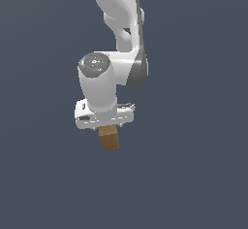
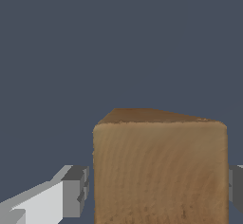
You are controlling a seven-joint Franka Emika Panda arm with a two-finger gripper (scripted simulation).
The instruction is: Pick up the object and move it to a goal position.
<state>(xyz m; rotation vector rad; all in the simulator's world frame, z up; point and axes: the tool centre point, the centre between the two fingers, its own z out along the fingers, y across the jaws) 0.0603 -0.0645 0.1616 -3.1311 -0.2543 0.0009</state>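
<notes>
The object (image 1: 109,139) is a small brown wood-grained block that sticks out below the white hand of my gripper (image 1: 107,127) in the exterior view. In the wrist view the object (image 2: 160,171) fills the space between the two grey fingertips (image 2: 76,190). One fingertip sits close against each side, with only a thin dark line between pad and wood. My gripper (image 2: 160,192) is open around the object. In the exterior view the hand and the block hide the fingers almost entirely. No goal marker shows.
The white arm (image 1: 121,39) comes down from the top of the exterior view. A plain dark grey-blue background (image 1: 203,174) surrounds the arm and block in both views.
</notes>
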